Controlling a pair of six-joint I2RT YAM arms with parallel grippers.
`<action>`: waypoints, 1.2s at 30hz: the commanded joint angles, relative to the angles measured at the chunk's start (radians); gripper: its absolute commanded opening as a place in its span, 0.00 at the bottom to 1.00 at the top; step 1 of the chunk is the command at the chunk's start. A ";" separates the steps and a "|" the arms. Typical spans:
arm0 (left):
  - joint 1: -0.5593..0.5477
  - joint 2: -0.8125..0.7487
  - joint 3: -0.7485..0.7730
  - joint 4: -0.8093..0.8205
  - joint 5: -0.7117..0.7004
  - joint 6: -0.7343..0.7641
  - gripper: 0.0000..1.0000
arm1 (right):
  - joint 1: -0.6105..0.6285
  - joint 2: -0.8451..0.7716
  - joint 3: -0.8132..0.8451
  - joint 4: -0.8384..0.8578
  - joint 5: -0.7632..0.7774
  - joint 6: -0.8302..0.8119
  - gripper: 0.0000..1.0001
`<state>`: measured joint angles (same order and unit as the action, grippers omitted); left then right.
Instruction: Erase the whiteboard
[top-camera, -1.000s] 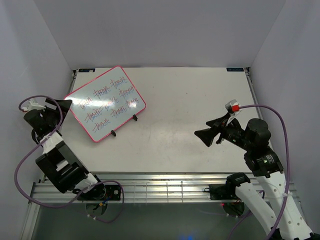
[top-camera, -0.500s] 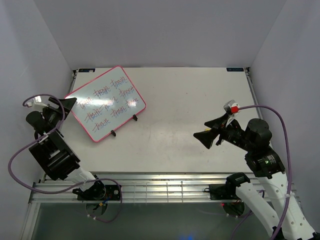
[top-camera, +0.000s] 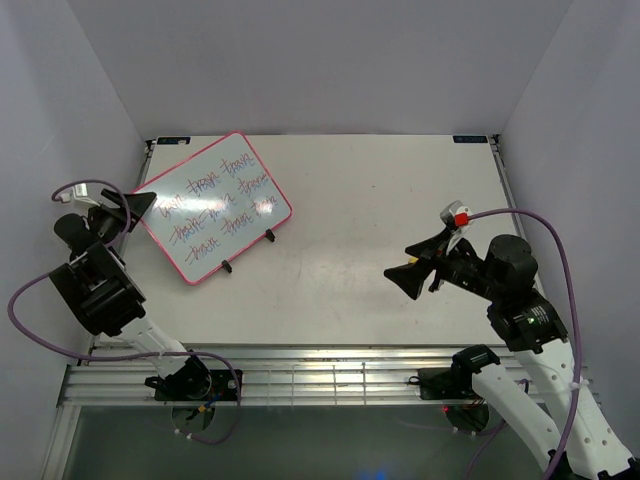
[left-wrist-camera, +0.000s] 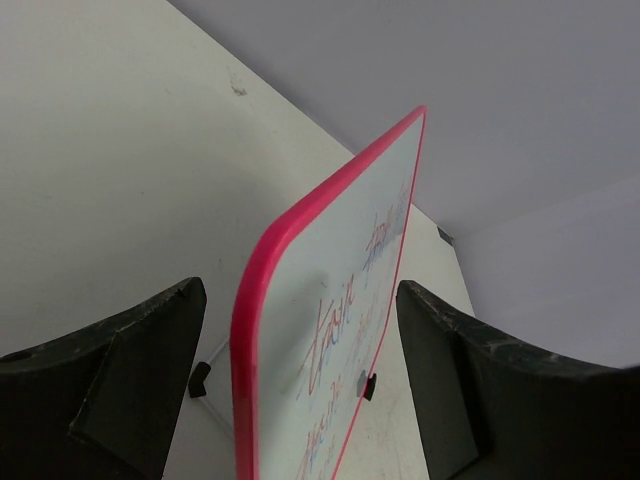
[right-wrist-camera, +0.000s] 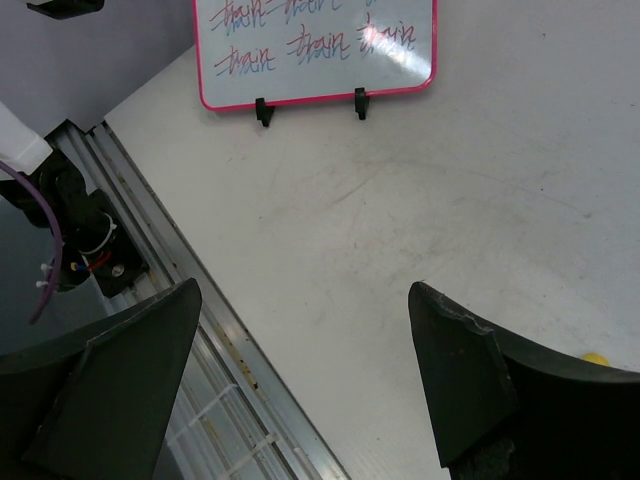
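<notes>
Toward 10 o'clock on the table (top-camera: 400, 190), whiteboard (top-camera: 213, 205) propped on its stand, left gripper (top-camera: 137, 204) at its outer corner.

Board leans back on two black feet (right-wrist-camera: 264, 110) along its lower edge; face carries rows of red and blue handwriting (top-camera: 215, 203), pink-red rim all round. Left gripper sits at 9 o'clock, fingers apart, straddling the board's rim: in the wrist view the rim runs up between the two fingers (left-wrist-camera: 130, 360), contact not clear. Right gripper (top-camera: 401, 260) hangs over the table around 4 o'clock, well apart from the board, fingers (right-wrist-camera: 120, 370) spread wide, nothing between them, pointed toward the board. Yellow object (right-wrist-camera: 595, 358) just shows past the right finger, mostly hidden. Aluminium rail (top-camera: 330, 372) along the 6 o'clock edge; purple cables (top-camera: 568, 270) loop off both arms.
</notes>
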<state>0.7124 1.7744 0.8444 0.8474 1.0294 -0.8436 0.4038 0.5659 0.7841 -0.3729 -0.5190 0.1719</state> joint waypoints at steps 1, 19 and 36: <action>-0.008 -0.006 0.025 0.030 -0.018 0.035 0.87 | 0.012 0.008 0.035 0.003 0.017 -0.022 0.90; -0.022 0.158 0.102 0.248 0.041 -0.081 0.64 | 0.040 0.080 0.056 0.006 0.051 -0.023 0.90; -0.050 0.060 0.021 0.555 0.078 -0.218 0.00 | 0.050 0.092 0.058 0.006 0.073 -0.020 0.90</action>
<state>0.6758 1.9213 0.8719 1.3113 1.0893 -1.1584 0.4469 0.6628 0.7975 -0.3870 -0.4541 0.1547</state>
